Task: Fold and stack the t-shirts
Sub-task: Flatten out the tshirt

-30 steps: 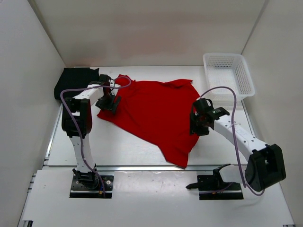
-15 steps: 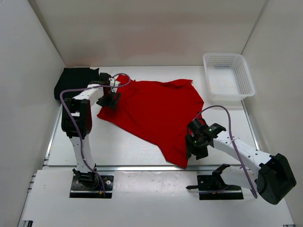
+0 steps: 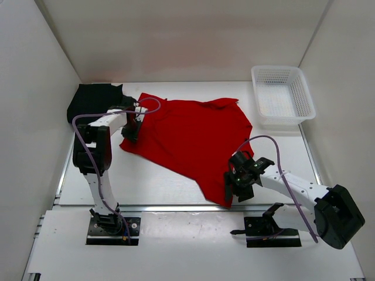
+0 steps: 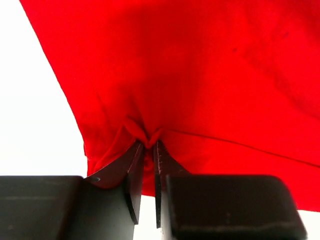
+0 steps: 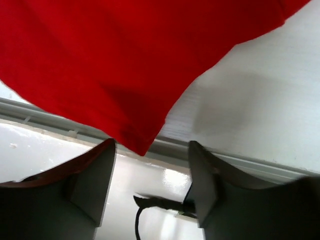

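- the left gripper (image 4: 149, 146) pinches a small pucker of the red t-shirt (image 4: 200, 75), its dark jaws nearly together on the cloth.
- creases fan out from the pinch.
- bare white table (image 4: 35, 115) shows left of the shirt's edge.

We see a small room like a white box. A plain white back wall (image 3: 193, 35) runs across the top of the frame. A white left wall (image 3: 29, 117) stands on the left side and a white right wall (image 3: 351, 88) stands on the right side. In the middle lies a flat white table (image 3: 152, 181). A white plastic basket (image 3: 276, 68) full of little holes sits on it at the upper right. A grey metal rail (image 3: 176, 208) runs along the table's lower edge. Below it is a shiny white shelf (image 3: 187, 246). The light is bright, and the shadows are soft.
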